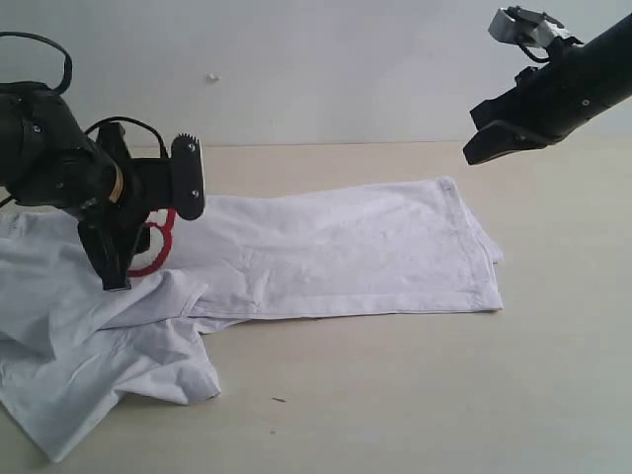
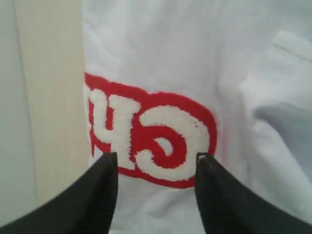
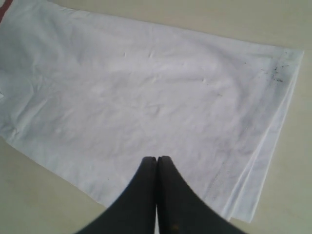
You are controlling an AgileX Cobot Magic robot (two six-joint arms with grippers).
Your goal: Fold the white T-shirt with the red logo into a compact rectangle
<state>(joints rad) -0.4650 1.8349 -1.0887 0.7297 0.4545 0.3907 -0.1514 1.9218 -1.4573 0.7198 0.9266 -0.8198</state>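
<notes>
left jaws parted, empty, over the red logo [image 2: 151, 141]; right jaws clenched on nothing above the white t-shirt [image 1: 346, 257]. likely mid-fold: next, grasp the rumpled sleeve end [image 1: 99, 365].

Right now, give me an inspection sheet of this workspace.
Surface: beige table, bare around the garment.
Job's things: T-shirt partly folded, right part flat, left part bunched; logo partly showing.
Clutter: one small dark speck near the front.
End effectors: left end effector open over the logo, holding nothing; right end effector shut, empty, raised above the T-shirt.
Cables: black cable looping at the left arm.
Surroundings: plain pale wall.
</notes>
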